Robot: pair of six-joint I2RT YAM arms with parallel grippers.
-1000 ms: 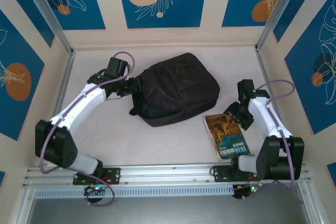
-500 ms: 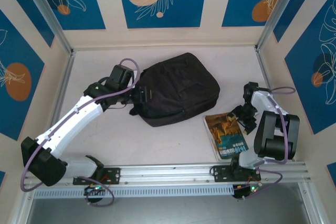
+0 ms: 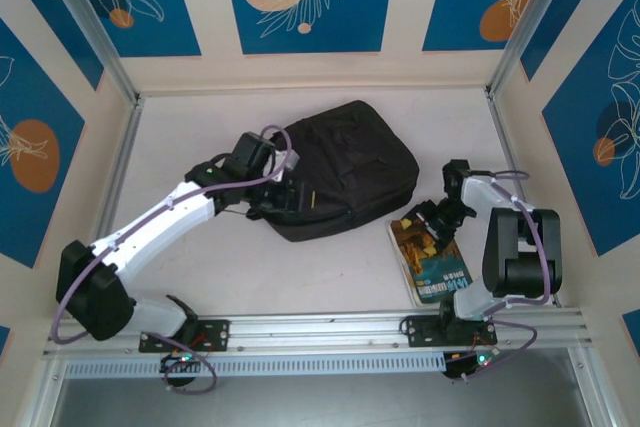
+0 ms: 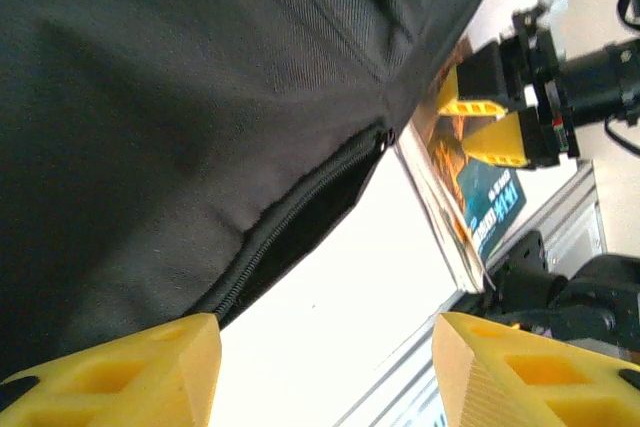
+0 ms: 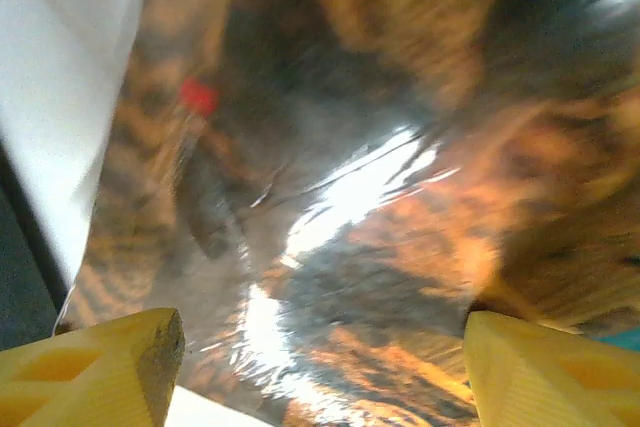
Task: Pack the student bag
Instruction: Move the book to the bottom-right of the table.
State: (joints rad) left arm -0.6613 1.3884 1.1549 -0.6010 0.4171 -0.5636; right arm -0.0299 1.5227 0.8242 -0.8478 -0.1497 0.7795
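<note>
Nearest you: a glossy paperback book with orange-and-teal cover [image 3: 436,269], flat on the white table [image 3: 320,272], near the bag's right corner. Your right gripper [image 3: 420,232] hangs over the book's far end, yellow fingers [image 5: 90,367] spread, clasping nothing. Contact with the cover cannot be told. That wrist view is blurred: only sheen and glare, print unreadable.

Further in: your left gripper [image 3: 295,197] sits at the near edge of the student bag [image 3: 345,162], which is large, soft, black woven fabric, lying mid-table. Jaws apart and empty, bare table between them. A zip [image 4: 300,212] follows the seam beside a dark gap; the bag's inside is hidden.
</note>
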